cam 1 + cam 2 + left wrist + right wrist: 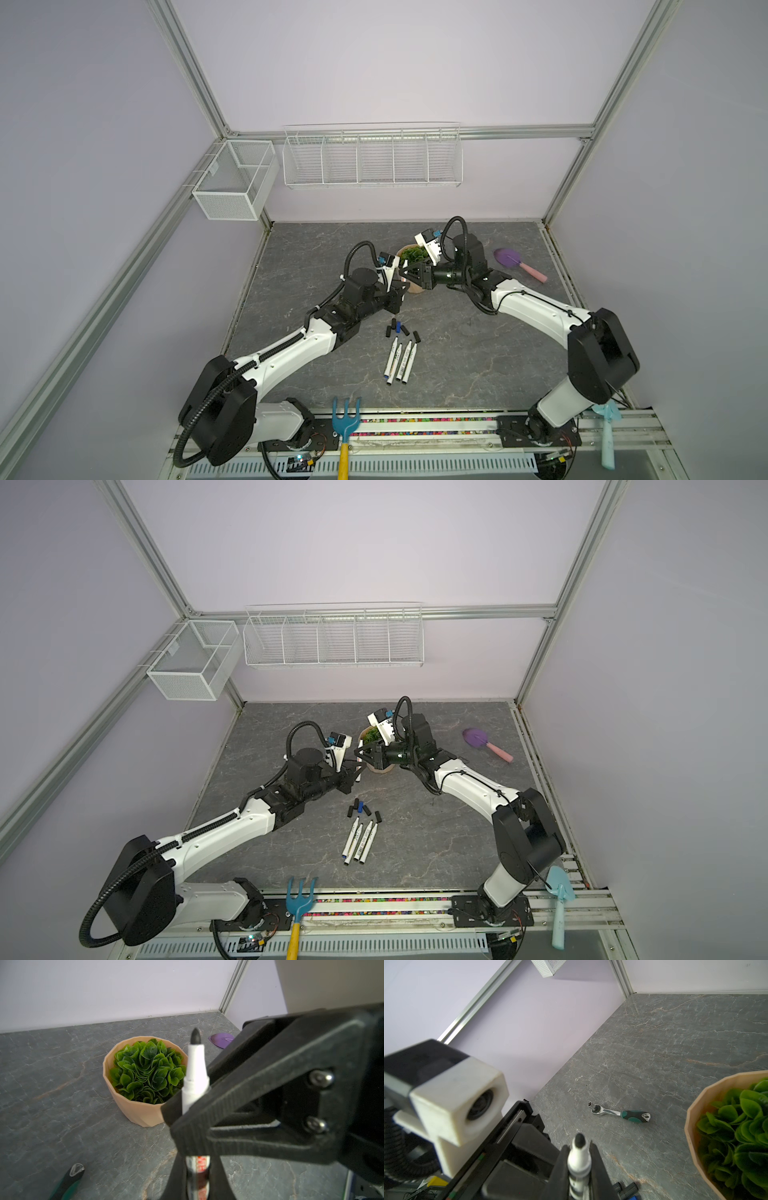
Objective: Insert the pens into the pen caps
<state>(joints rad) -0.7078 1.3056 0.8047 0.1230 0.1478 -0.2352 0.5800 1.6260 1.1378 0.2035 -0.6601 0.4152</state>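
Note:
One white pen [195, 1068] with a dark tip stands upright above the table, and both grippers grip it. My left gripper [197, 1169] is shut on its printed barrel. My right gripper [579, 1146] is shut on the white neck just below the tip. In both top views the two grippers [402, 289] [404, 273] meet in front of the plant. Several more pens [399, 359] lie side by side mid-table. Several pen caps [401, 328], black and one blue, are scattered just behind them.
A potted green plant [411, 257] stands right behind the grippers. A green-handled ratchet wrench [618, 1113] lies left of it. A purple scoop [519, 264] lies at the back right. A blue rake [345, 419] and a pale trowel [606, 432] rest on the front rail.

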